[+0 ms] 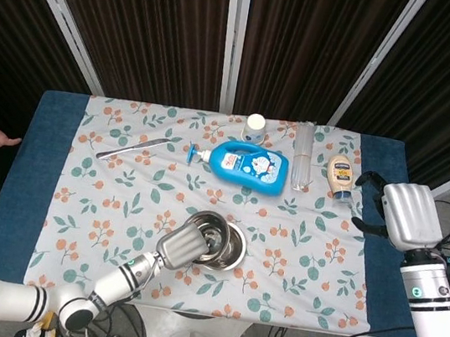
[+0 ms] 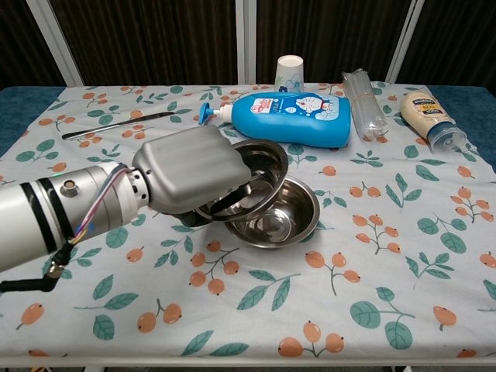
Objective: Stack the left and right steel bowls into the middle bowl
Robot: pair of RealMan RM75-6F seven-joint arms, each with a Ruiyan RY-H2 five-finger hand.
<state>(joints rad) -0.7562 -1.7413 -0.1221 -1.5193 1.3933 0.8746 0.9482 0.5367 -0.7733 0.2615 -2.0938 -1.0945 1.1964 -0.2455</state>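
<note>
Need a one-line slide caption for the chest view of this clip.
The left robot hand holds a steel bowl tilted over a second steel bowl on the floral tablecloth.
</note>
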